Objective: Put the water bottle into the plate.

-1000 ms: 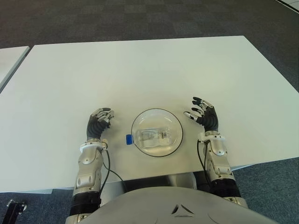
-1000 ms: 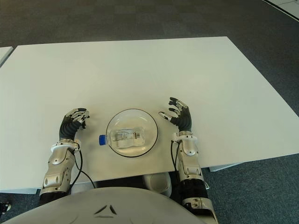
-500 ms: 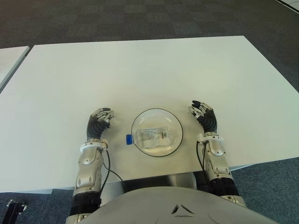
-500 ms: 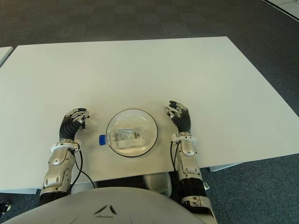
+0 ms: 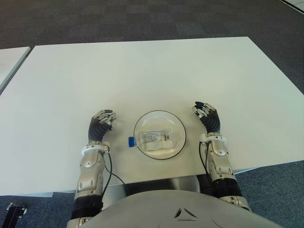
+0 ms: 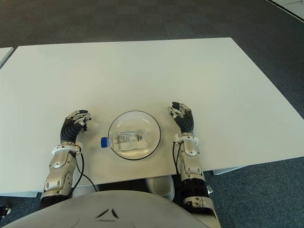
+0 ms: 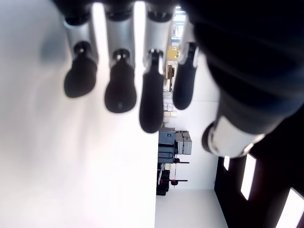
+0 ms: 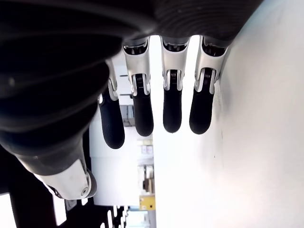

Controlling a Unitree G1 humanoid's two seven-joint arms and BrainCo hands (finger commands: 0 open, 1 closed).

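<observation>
A clear water bottle (image 5: 156,138) lies on its side in the round glass plate (image 5: 182,127) near the table's front edge. Its blue cap (image 5: 130,141) sticks out over the plate's left rim. My left hand (image 5: 100,123) shows left of the plate, apart from it, holding nothing; its fingers (image 7: 118,90) hang loosely over bare white table. My right hand (image 5: 207,118) shows just right of the plate, also empty, with its fingers (image 8: 142,114) relaxed and close together.
The white table (image 5: 142,71) stretches wide and bare beyond the plate. Its front edge runs just behind my wrists. A second white table (image 5: 9,59) stands at the far left, across a narrow gap. Dark carpet surrounds both.
My right hand's fingers were spread toward the plate a second ago and have drawn together. The left hand, bottle and plate have not moved.
</observation>
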